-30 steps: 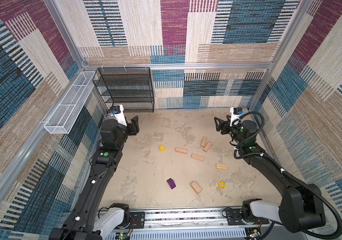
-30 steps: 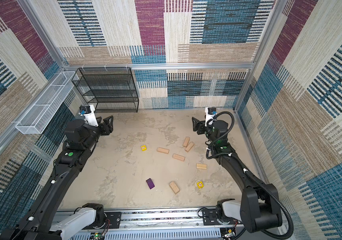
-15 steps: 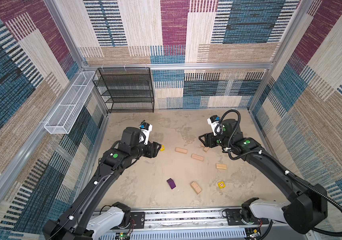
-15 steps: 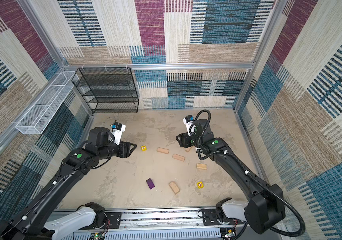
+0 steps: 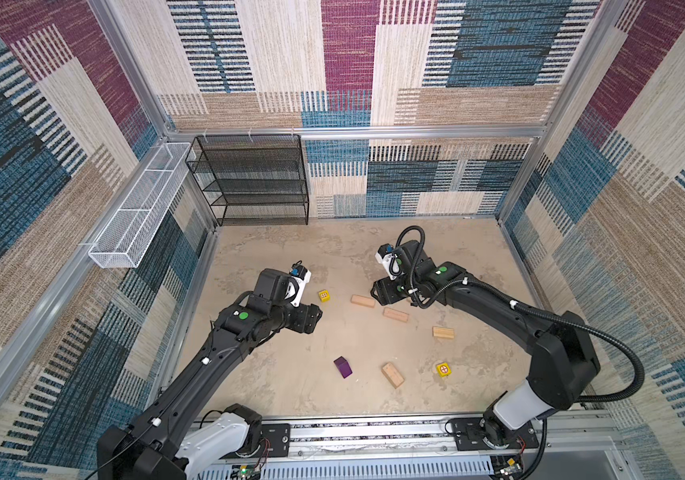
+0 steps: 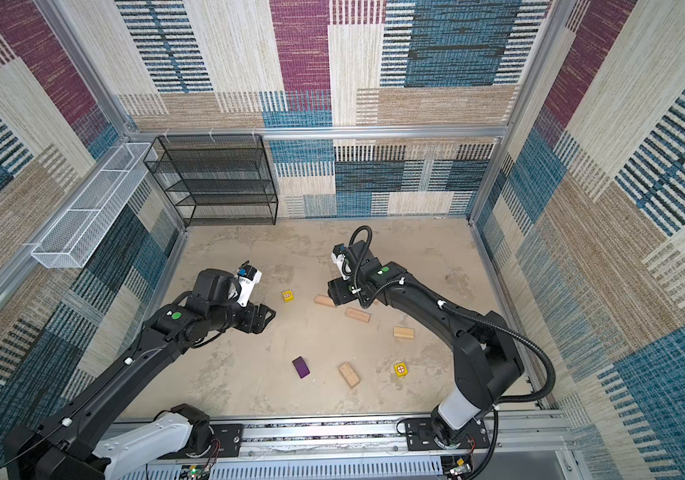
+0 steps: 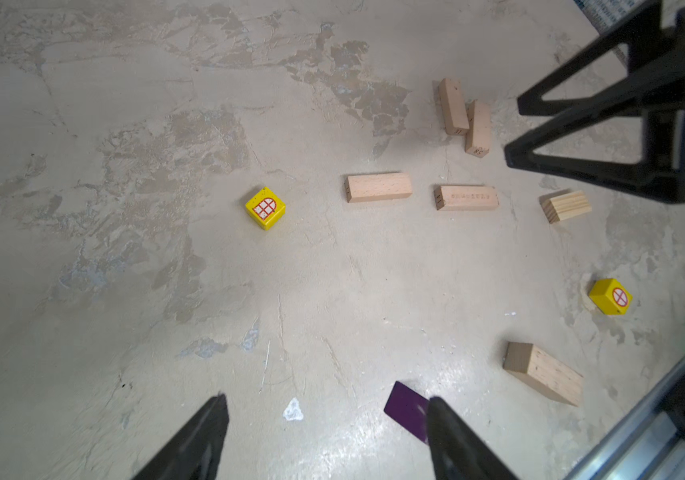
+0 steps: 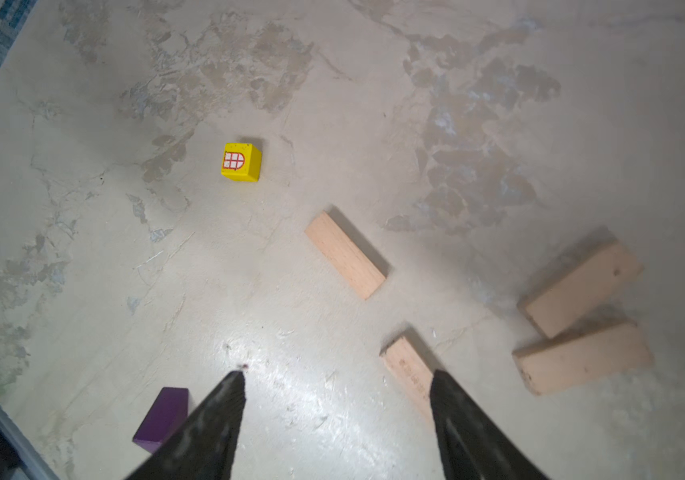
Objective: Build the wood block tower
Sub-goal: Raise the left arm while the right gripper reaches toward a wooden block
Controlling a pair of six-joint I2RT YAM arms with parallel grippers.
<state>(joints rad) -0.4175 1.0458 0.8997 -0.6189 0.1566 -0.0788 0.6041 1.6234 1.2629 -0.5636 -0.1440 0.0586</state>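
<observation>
No wood block tower is in view; the wood blocks lie scattered singly on the floor. Several tan bricks (image 5: 362, 301) (image 6: 357, 315) (image 7: 378, 188) (image 8: 345, 254) spread across the middle and right. One yellow cube (image 5: 324, 295) (image 7: 266, 208) (image 8: 241, 162) lies left of them, another yellow cube (image 5: 443, 369) (image 7: 610, 296) at the front right. The purple block (image 5: 343, 367) (image 6: 301, 367) (image 7: 407, 409) (image 8: 162, 413) sits at the front. My left gripper (image 5: 315, 318) (image 7: 328, 405) hangs open just left of the first cube. My right gripper (image 5: 376, 293) (image 8: 336, 378) hovers open by the back bricks.
A black wire shelf (image 5: 255, 178) stands against the back wall at the left. A white wire basket (image 5: 137, 208) hangs on the left wall. A metal rail (image 5: 374, 432) with both arm bases runs along the front edge.
Both arms have swung in from the back corners toward the middle and tipped down over the blocks. No block has moved.
</observation>
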